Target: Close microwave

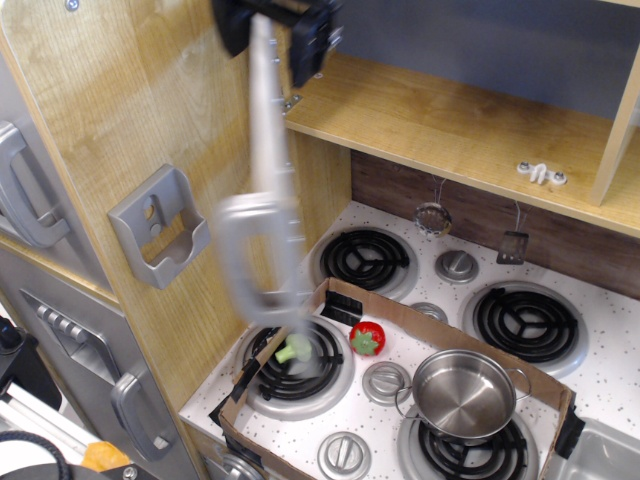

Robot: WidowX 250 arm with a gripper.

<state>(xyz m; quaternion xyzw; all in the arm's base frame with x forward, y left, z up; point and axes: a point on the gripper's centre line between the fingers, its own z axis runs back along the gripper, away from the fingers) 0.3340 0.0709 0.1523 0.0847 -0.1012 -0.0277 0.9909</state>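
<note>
The microwave door (272, 180) is silver-grey and hinged at the left end of the wooden compartment (450, 120). It stands edge-on to the camera, about halfway through its swing, and is blurred by motion. Its grey bar handle (250, 255) shows as a blurred loop on the left face. My black gripper (278, 28) is at the top edge of the frame, against the door's upper end, with black parts on both sides of the door edge. Its fingers are cut off and blurred, but they are open.
A grey wall bracket (160, 225) sits on the wooden side panel. Grey cabinet doors with curved handles (28, 195) are at the left. Below, on the stove top (600, 330), a cardboard box (400, 318) surrounds broccoli (293, 349), a red vegetable (366, 339) and a steel pot (463, 393).
</note>
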